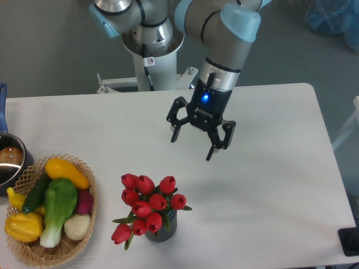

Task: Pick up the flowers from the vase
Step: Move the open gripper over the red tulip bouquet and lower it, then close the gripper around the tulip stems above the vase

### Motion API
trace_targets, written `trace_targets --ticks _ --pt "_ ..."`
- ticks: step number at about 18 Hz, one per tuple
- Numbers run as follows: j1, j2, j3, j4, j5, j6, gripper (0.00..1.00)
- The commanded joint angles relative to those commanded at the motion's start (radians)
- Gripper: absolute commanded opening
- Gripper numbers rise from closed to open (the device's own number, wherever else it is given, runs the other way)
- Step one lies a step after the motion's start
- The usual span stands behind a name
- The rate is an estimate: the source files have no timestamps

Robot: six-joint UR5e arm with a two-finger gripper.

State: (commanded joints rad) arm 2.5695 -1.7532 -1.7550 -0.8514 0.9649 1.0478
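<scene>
The flowers (147,206), a bunch of red tulip buds with green leaves, stand in the vase (162,230), a short dark grey pot near the table's front edge. My gripper (192,145) hangs open above the table, up and to the right of the bunch, with nothing between its fingers. It is clear of the buds, and its two dark fingers point down and spread wide.
A wicker basket (84,216) of vegetables sits at the front left. A metal pot (10,159) with a blue handle stands at the left edge. A second robot base (151,39) rises behind the table.
</scene>
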Motion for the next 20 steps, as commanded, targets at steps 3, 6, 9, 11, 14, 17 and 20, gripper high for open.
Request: trace_targets --ticks 3,6,9,11,14,17,20 --pt "-0.032 -0.045 0.037 0.008 -0.009 -0.044 1.0" --pt "-0.041 -0.092 0.058 0.037 -0.017 -0.048 1.0" --pt "-0.043 -0.138 0.094 0.072 -0.081 -0.049 1.0" --pt "-0.034 -0.158 0.109 0.077 -0.129 -0.049 1.0" --pt "-0.022 -0.176 0.127 0.078 -0.175 -0.048 1.0" --pt "-0.017 -0.187 0.132 0.078 -0.212 -0.048 1.0" --pt "-0.014 -0.199 0.132 0.078 -0.23 -0.046 1.0"
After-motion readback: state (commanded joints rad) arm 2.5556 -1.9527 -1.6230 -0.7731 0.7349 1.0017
